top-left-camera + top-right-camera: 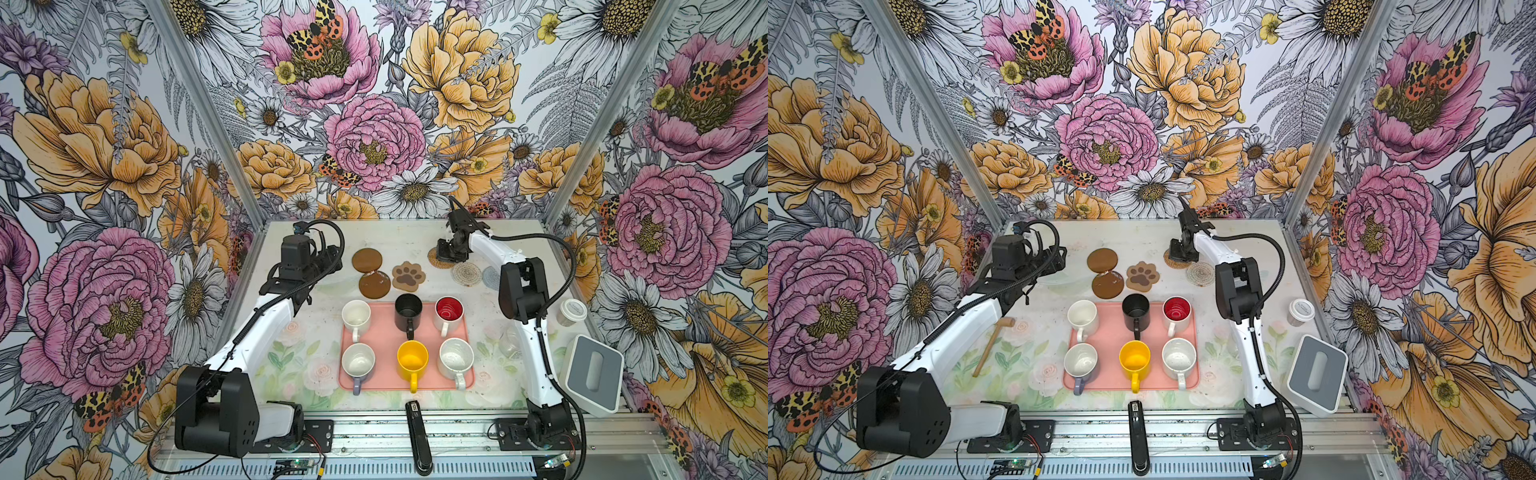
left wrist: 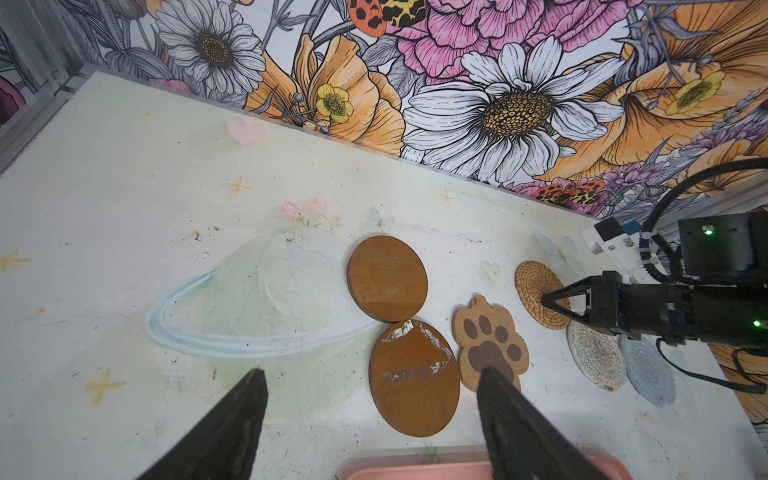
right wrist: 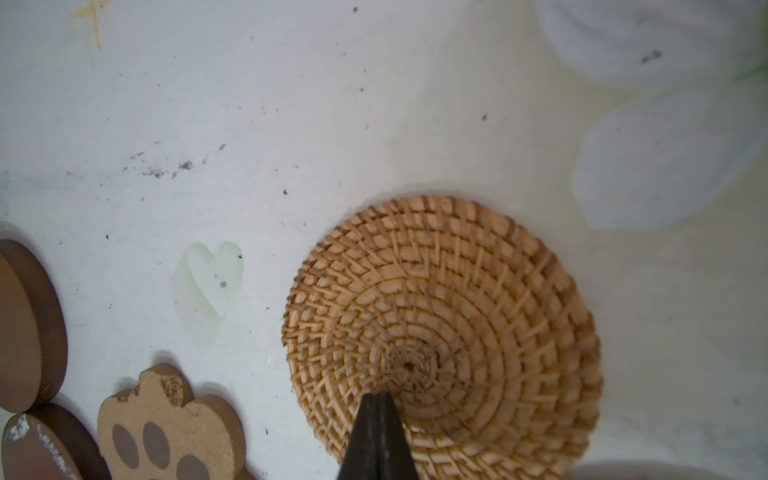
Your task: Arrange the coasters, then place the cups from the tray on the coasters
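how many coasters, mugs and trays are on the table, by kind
coasters: 6 (plain brown disc, scuffed brown disc, tan paw, golden woven round, whitish woven round, pale blue woven round)
mugs: 6 (white mug, black mug, red-inside mug, lavender mug, yellow mug, speckled mug)
tray: 1
total: 13

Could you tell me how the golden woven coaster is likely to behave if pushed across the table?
The golden woven coaster lies flat on the table, so it should slide, not roll. Its tight coils look stiff and probably light. The ribbed weave may give the shut right gripper some purchase.
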